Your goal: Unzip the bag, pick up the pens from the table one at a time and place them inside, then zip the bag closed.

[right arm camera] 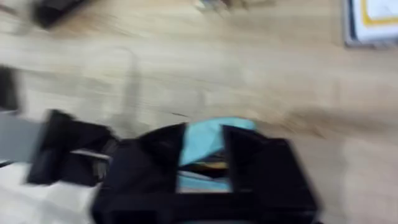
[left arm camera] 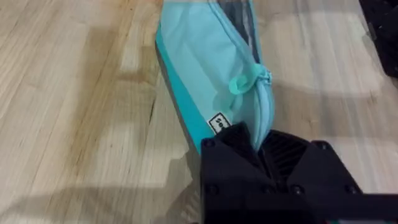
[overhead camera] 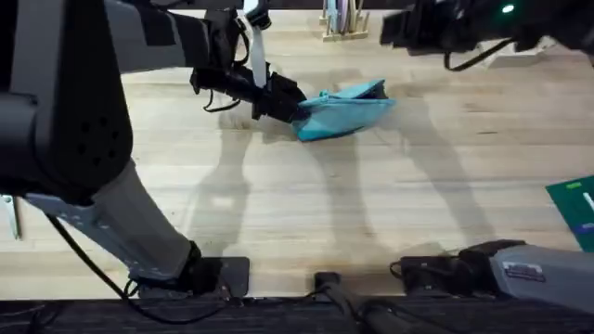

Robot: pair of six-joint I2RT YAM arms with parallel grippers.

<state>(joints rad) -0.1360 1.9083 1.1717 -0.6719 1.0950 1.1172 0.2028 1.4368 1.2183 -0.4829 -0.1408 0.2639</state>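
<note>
Pouch first: the teal pencil bag (overhead camera: 343,111) lies on the table (overhead camera: 390,213) toward its far edge, near the middle, and the left gripper (overhead camera: 290,104) is clamped on one end of it. From the left wrist camera, the black fingers (left arm camera: 233,149) pinch the fabric at the zipper's end, with the small teal pull (left arm camera: 244,84) a little way along the track, just beyond them. The zipper looks parted beyond the pull, toward the far end of the bag, so I judge the unzipping step to be under way or nearly finished, with the left arm anchoring the pouch.

The right gripper (overhead camera: 408,32) hangs raised above the far edge, right of the bag; its fingers are slightly apart. Its wrist camera looks down on a patch of the teal bag (right arm camera: 205,134) between its black fingers.

No pen is visible on the table, so the next move calls for finding one and bringing it to the opened mouth once the left gripper has let go of the bag.

The table is pale butcher-block with plank seams. A green-edged mat (overhead camera: 575,209) sits at its right edge, and a small wooden holder (overhead camera: 342,23) stands at the far edge.
</note>
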